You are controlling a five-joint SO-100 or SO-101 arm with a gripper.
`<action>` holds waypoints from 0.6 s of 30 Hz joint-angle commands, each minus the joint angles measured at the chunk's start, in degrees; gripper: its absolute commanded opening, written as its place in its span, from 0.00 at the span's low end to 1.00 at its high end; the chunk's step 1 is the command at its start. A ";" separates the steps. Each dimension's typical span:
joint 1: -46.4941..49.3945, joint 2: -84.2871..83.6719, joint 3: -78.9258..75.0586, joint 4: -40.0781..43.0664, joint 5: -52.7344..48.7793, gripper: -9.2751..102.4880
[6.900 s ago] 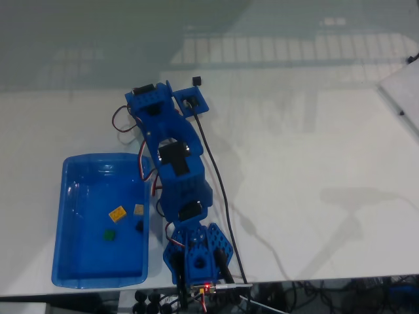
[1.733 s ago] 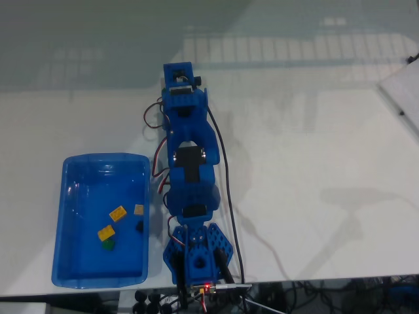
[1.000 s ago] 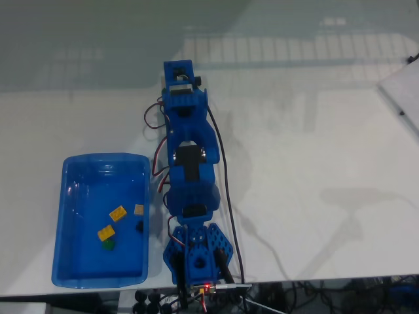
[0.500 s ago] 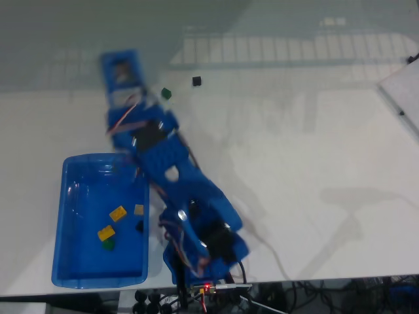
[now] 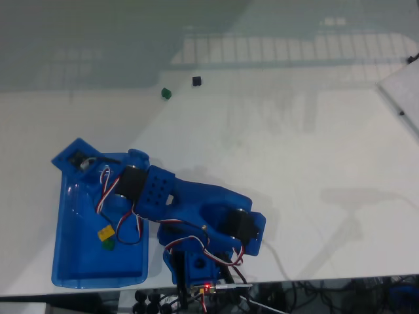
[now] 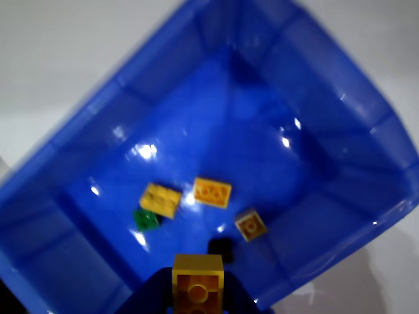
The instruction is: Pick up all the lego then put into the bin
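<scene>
No writing can be read on any thing. Compared with half a second ago, the arm (image 5: 190, 209) has swung left, over the bin (image 5: 65, 261). In the wrist view the gripper (image 6: 196, 297), cut off by the lower edge, pinches a yellow brick (image 6: 198, 282) above the bin. Inside lie two yellow bricks (image 6: 160, 199), a green, a tan and a black one. On the table (image 5: 314, 144) stay a green brick (image 5: 166, 93) and a black brick (image 5: 196, 80), small and blurred.
</scene>
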 commanded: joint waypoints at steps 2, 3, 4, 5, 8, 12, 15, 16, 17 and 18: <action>-0.53 0.70 1.14 0.35 -2.29 0.24; -0.26 0.70 1.14 0.35 -2.46 0.28; -0.09 0.70 1.14 0.35 -2.72 0.31; 0.26 0.79 1.14 0.44 -2.90 0.35; 1.67 0.79 0.35 0.09 -3.43 0.38; 8.96 -0.97 -3.96 -2.64 -4.39 0.38; 18.63 -4.83 -8.61 -8.79 -3.16 0.38; 22.32 -6.33 -9.76 -11.95 -2.02 0.39; 25.93 -8.00 -10.55 -15.03 -1.23 0.39; 29.27 -9.67 -11.16 -18.37 0.09 0.41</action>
